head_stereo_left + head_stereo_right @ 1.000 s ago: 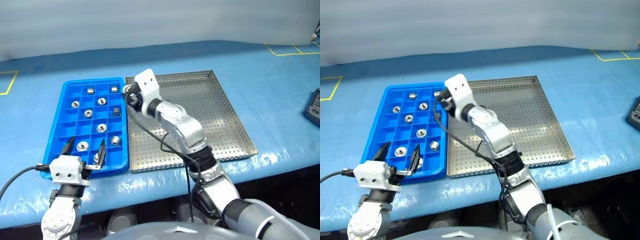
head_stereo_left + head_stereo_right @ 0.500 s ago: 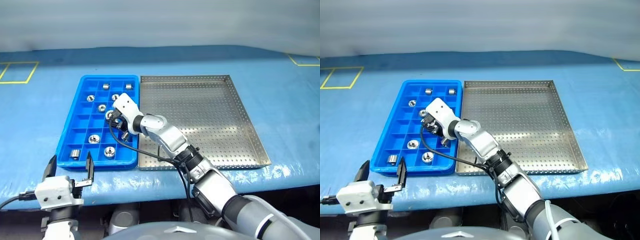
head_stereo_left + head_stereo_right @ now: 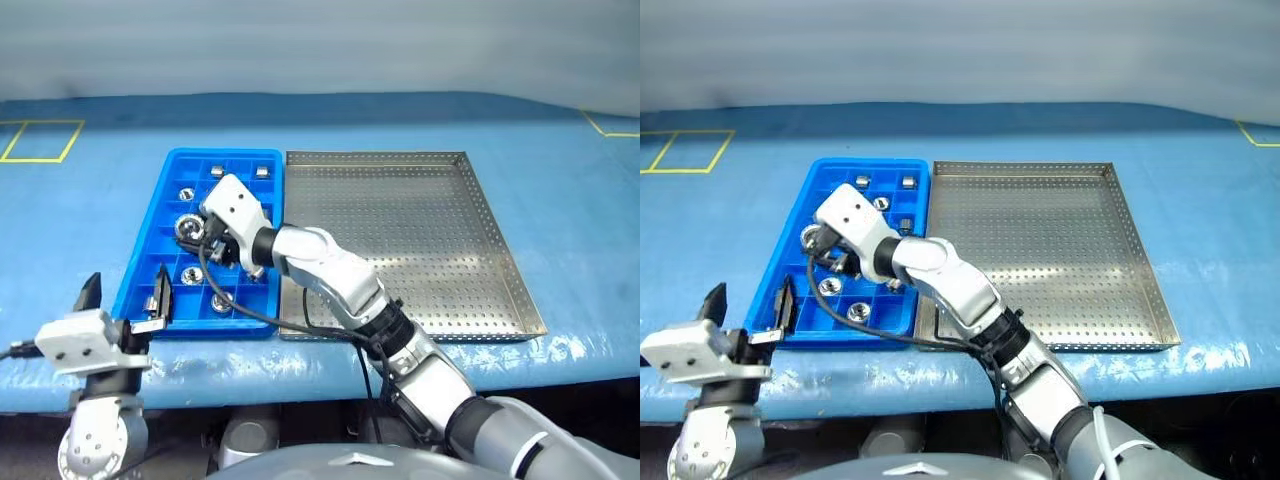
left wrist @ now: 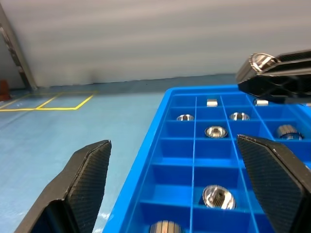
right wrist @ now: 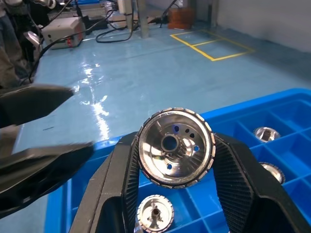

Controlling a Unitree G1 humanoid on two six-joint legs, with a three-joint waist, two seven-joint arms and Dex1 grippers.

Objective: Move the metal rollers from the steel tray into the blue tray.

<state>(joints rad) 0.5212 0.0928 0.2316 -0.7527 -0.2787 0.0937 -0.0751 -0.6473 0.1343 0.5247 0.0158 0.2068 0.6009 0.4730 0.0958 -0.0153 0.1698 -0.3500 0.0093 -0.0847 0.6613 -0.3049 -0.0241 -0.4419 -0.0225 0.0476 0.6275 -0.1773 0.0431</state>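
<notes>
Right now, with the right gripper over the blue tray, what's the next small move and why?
Probably lower the right gripper toward a free cell and open it. It is shut on a metal roller above the blue tray, and the steel tray looks bare, but this is not the last one. The open left gripper waits at the near edge.

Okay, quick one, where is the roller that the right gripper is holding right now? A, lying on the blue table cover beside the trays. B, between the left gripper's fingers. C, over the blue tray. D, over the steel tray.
C: the right gripper is clamped on a metal roller above the blue tray, whose compartments show beneath it; the steel tray has no roller in it.
</notes>
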